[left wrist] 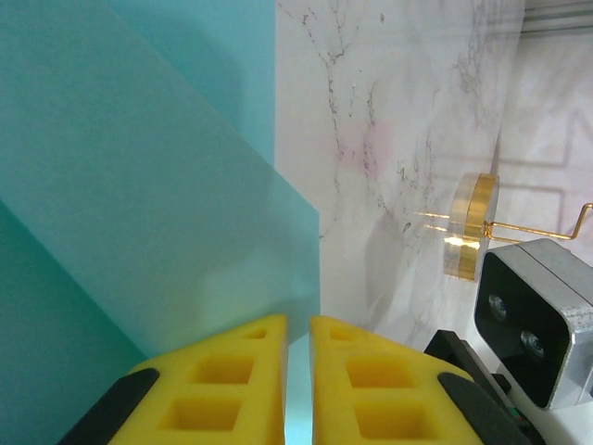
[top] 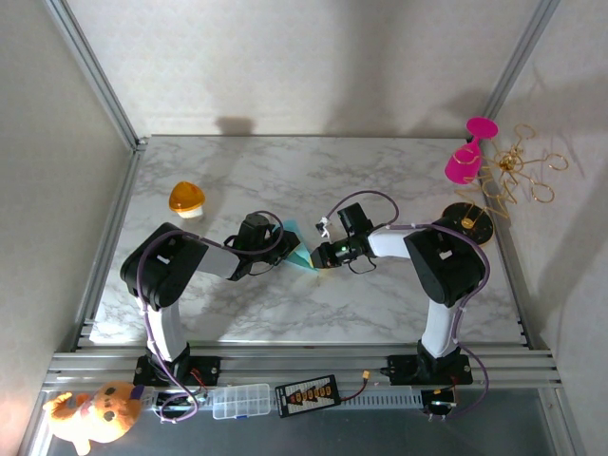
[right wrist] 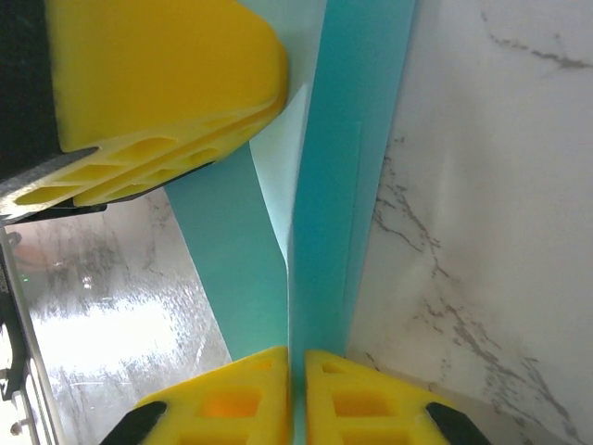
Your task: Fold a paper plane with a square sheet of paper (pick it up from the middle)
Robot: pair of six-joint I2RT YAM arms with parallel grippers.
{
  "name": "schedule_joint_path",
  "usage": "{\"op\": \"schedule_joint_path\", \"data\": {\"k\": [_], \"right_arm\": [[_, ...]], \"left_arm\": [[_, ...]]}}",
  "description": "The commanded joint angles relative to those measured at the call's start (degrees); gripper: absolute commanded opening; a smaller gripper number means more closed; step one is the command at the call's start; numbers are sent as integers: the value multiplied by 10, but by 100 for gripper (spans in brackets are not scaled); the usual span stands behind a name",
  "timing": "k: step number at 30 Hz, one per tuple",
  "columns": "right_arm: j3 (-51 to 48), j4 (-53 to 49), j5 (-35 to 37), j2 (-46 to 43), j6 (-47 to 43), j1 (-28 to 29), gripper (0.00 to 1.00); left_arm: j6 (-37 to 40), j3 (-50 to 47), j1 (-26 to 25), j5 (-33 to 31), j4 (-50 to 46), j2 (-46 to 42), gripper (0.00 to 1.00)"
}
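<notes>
No word, label, brand or number can be read in any of the views. The black board (top: 307, 392) at the lower edge of the top view carries rows of small pale marks, but they are too small to make out.

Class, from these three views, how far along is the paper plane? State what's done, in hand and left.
Done: the teal paper is picked up and already folded into overlapping layers. In hand: the left gripper pinches it, jaws shut on an edge; the right gripper is still part open around an edge. Left: no narrow pointed dart yet, so further folds seem needed.
</notes>
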Motion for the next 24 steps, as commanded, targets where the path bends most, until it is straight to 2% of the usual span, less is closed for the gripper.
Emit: {"op": "schedule_joint_path", "data": {"k": [1,7,10,12,17,24], "right_arm": [[-4,-25,14,9,6,-3,14],[-18,-3,60,-64,39,-7,28],[-17,-8,86,-90,57,-10,31],[-10,-10,84,-90,66,-10,28],[11,0,0,-67,66,-1,18],[34,7,-29,-32,66,16,11]], "left_arm": [[-6,10,1,9,3,14,14],[-4,12,1,10,-1,14,14],[-3,13,1,10,-2,15,14],[-3,14,1,11,-2,16,14],[-2,16,1,12,-4,15,14],[-2,16,1,14,-5,17,14]]}}
